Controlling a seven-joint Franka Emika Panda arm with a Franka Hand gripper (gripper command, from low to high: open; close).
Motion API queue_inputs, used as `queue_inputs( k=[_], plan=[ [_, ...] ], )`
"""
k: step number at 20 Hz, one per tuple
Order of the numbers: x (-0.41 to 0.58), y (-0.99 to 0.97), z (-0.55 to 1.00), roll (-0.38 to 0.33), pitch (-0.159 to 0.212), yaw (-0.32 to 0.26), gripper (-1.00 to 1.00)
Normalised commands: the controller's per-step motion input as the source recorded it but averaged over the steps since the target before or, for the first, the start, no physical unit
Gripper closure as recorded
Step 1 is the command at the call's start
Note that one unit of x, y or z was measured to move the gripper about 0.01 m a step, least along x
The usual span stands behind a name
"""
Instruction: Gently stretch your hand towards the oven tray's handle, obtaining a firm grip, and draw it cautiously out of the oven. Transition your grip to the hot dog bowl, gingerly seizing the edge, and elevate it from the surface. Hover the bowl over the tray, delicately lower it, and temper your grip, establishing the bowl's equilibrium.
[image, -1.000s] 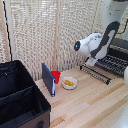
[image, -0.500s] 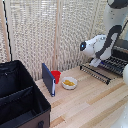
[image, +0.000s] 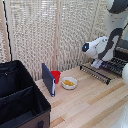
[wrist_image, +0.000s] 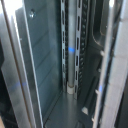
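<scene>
In the exterior view the white hand (image: 96, 63) hangs over the pulled-out end of the black wire oven tray (image: 111, 67), just behind its front handle bar (image: 95, 74). Its fingertips are too small and dark to show whether they are open or shut. The oven (image: 122, 47) is cut off at the exterior view's right edge. The white hot dog bowl (image: 69, 83) with yellow food rests on the wooden table (image: 90, 105), apart from the hand and toward the exterior view's left of the tray. The wrist view shows only blurred metal bars (wrist_image: 71, 55) and panels, with no fingers.
A red cup (image: 56, 76) stands just behind the bowl, beside an upright blue slab (image: 48, 79). A big black bin (image: 20, 100) fills the exterior view's lower left. A bamboo blind (image: 45, 35) backs the table.
The hand has shifted slightly toward the exterior view's right and a little lower, closer over the tray. Bowl, cup and bin have not moved.
</scene>
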Motion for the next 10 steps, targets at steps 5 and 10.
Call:
queue_inputs(
  k=[5, 10],
  plan=[
    [0.1, -0.11, 0.0, 0.026, 0.025, 0.004, 1.0],
    [0.015, -0.02, 0.04, 0.001, 0.015, 0.0, 1.0]
  ],
)
